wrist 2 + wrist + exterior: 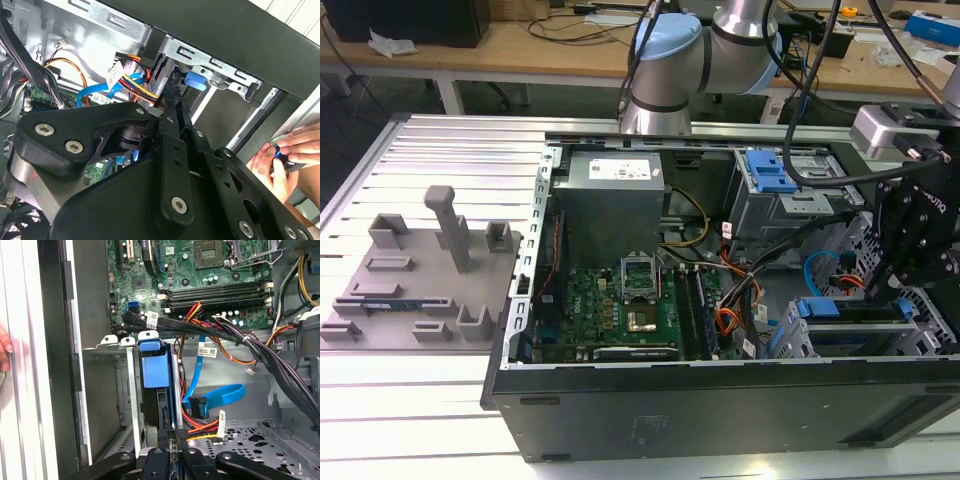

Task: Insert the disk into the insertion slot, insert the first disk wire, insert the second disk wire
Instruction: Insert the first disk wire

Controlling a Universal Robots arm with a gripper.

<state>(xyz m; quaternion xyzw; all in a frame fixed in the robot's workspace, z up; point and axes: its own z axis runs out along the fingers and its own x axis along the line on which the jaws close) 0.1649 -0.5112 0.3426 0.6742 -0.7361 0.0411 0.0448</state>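
Disk [161, 405] sits in slot [102, 385]; fingers [168, 447] narrow, seemingly pinching power plug [181, 433] at disk's end, so first-wire step, needing plug square to disk's socket.

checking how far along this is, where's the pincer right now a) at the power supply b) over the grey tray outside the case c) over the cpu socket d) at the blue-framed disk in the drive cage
d: in the first wrist view the pincer sits right at the blue-framed disk, which stands in the insertion slot.
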